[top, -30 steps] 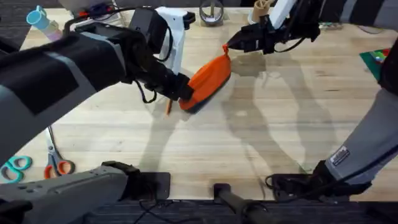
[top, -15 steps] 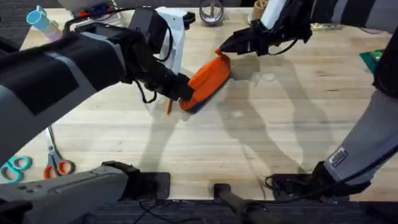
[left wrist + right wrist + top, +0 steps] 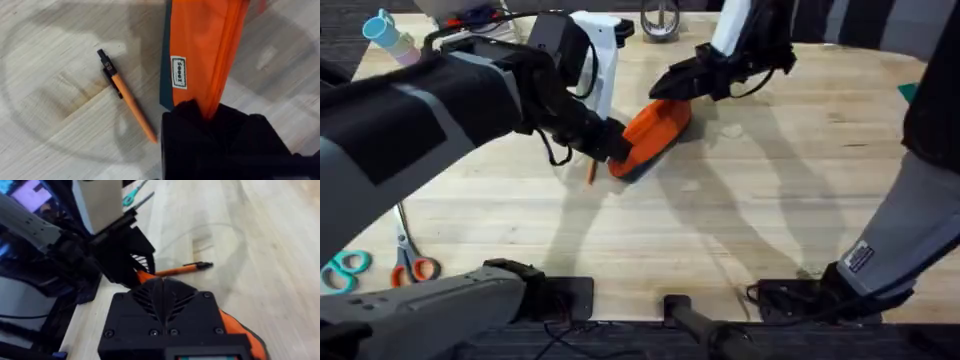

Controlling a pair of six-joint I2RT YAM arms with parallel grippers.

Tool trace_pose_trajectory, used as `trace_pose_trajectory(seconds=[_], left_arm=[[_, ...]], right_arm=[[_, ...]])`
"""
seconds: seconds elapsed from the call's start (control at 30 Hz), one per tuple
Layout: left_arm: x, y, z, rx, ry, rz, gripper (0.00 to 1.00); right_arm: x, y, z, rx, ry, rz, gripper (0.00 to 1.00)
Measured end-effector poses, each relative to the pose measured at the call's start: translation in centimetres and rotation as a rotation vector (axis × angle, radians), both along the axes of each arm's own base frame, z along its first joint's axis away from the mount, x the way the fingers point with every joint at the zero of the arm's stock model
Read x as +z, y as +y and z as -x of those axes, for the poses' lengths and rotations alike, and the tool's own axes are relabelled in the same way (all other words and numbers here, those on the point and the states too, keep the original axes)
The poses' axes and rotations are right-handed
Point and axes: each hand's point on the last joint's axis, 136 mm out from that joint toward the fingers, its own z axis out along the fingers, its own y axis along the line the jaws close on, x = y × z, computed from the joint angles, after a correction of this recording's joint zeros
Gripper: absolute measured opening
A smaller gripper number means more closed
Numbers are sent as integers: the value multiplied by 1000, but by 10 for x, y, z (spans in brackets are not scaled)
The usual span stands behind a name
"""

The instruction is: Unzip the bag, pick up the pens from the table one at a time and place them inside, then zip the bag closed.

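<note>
Here, from overhead, I see the elongated orange fabric pencil pouch with a dark navy underside (image 3: 652, 136) lying at an angle on the light wooden plank table (image 3: 740, 220), a little beyond the middle. My left gripper (image 3: 612, 148) has its jaws closed on the pouch's nearer end; in the left wrist view the black fingers (image 3: 200, 120) pinch the orange cloth just below a small white label. My right gripper (image 3: 665, 88) is at the pouch's far end, where the zipper pull should be, with its jaws shut, but I cannot tell whether those jaws are closed on anything.

A thin orange pen with a black clip end (image 3: 127, 97) lies flat on the table just beside the pouch's navy edge, apart from it. In the right wrist view the same pen (image 3: 184, 269) shows beyond the gripper body.

I judge the pouch to be soft and light: it sags and folds where pinched, so it will bunch up or drag unless one end is anchored while the zipper is pulled from the other. The end seam and the zipper tab look like the best holds. The pen seems stiff, light and smooth, likely to roll or skid on the wood; I would take it across the middle of the barrel, jaws square to its length.

Orange-handled scissors (image 3: 415, 268) and teal-handled scissors (image 3: 347, 266) lie well apart, near the table's left edge.
</note>
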Motion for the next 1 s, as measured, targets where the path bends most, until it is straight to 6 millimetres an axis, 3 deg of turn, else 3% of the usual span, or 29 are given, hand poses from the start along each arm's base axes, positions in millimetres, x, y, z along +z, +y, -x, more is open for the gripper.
trace_pose_trajectory(seconds=[0.3,0.9,0.93,1.0], left_arm=[[0,0,0,0,-1,0,42],[0,0,0,0,-1,0,42],[0,0,0,0,-1,0,42],[0,0,0,0,-1,0,42]], right_arm=[[1,22,18,66,2,-8,30],[1,23,18,68,4,-7,39],[2,23,19,68,10,-7,113],[2,23,19,67,13,-8,369]])
